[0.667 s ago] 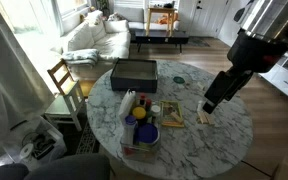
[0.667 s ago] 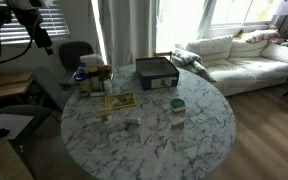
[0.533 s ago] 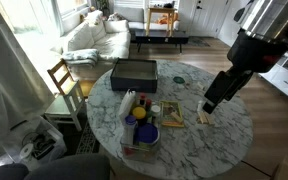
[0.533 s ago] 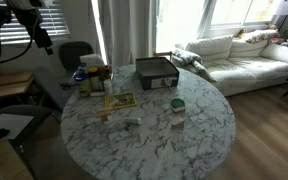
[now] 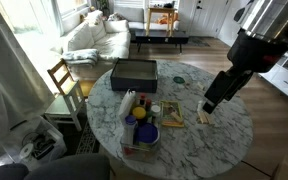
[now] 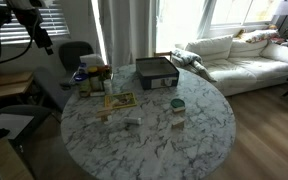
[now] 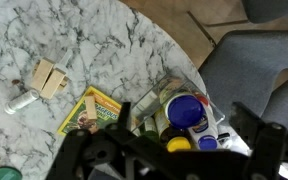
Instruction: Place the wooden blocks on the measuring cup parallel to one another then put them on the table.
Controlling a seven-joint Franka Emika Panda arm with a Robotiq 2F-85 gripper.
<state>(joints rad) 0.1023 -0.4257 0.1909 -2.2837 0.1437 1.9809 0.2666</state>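
Note:
In the wrist view two pale wooden blocks (image 7: 49, 77) lie side by side on a small measuring cup with a white handle (image 7: 22, 100), on the marbled table (image 7: 114, 40). Another wooden block (image 7: 91, 105) lies on a yellow-green card (image 7: 104, 112). The gripper (image 7: 174, 165) is open and empty, high above the table's edge over a clear bin of bottles (image 7: 184, 110). In the exterior views the blocks on the cup (image 5: 204, 117) (image 6: 132, 120) sit well apart from the gripper (image 5: 212, 100) (image 6: 39, 38).
A dark tray (image 5: 134, 72) (image 6: 156, 72) stands at the table's far side. A green-lidded cup (image 6: 177, 105) sits mid-table. The bottle bin (image 5: 139, 128) (image 6: 94, 78) is near the edge. A wooden chair (image 5: 64, 80) and a grey chair (image 7: 254, 70) stand beside the table.

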